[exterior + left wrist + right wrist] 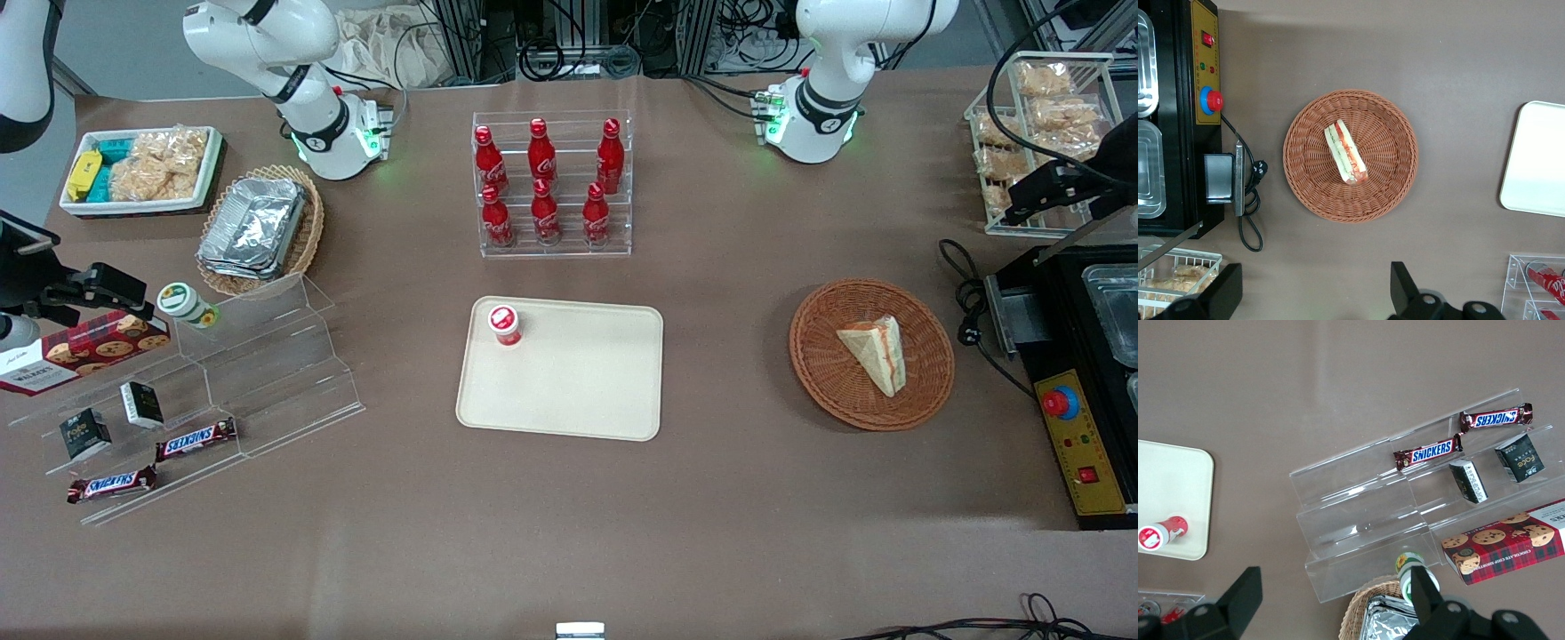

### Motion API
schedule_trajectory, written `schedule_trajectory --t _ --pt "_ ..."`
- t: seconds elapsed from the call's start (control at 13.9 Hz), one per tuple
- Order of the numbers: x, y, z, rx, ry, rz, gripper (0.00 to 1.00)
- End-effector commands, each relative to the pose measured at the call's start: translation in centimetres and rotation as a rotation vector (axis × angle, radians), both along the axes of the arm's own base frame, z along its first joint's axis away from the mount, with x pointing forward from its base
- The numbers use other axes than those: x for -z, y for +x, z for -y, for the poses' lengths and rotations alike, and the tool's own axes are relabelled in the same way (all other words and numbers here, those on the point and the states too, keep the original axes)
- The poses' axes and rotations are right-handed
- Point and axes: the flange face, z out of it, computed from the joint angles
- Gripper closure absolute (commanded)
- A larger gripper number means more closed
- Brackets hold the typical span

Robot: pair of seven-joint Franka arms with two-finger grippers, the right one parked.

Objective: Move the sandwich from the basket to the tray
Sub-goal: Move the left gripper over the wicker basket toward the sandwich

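Note:
The sandwich [876,353] [1346,153], a pale wedge with red and green filling at its edge, lies in the round reddish-brown wicker basket [822,373] [1385,127]. The cream tray [578,382] [1538,160] sits mid-table, beside the basket toward the parked arm's end. My left gripper [1036,197] [1315,293] hangs high above the table, off the basket's rim and farther from the front camera than it. It is open wide, its black fingers [1405,287] far apart with only bare tabletop between them.
A small red-capped bottle [504,324] stands on one corner of the tray. A black appliance with a red button [1080,427] [1205,100] and its cable [965,293] stand beside the basket at the working arm's end. A wire rack of snack bags [1040,116] and a cola bottle rack [551,182] stand farther back.

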Motion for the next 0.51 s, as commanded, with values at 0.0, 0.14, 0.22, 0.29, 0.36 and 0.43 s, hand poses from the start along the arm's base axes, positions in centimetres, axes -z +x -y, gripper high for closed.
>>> schedule_trajectory --t 0.0,0.14,0.22,0.29,0.36,0.43 --pt "-0.7 -0.5 0.0 0.009 0.006 0.011 0.0" --pt "0.0 0.2 0.0 0.018 0.022 0.003 0.0" --pt "0.6 0.5 0.2 0.011 0.024 -0.008 0.0" --pt "1.1 0.5 0.0 0.002 0.023 -0.022 0.0" --pt "2.4 0.6 -0.1 -0.001 0.02 -0.045 0.0" --pt "3.4 1.0 -0.2 -0.02 0.02 -0.065 0.0"
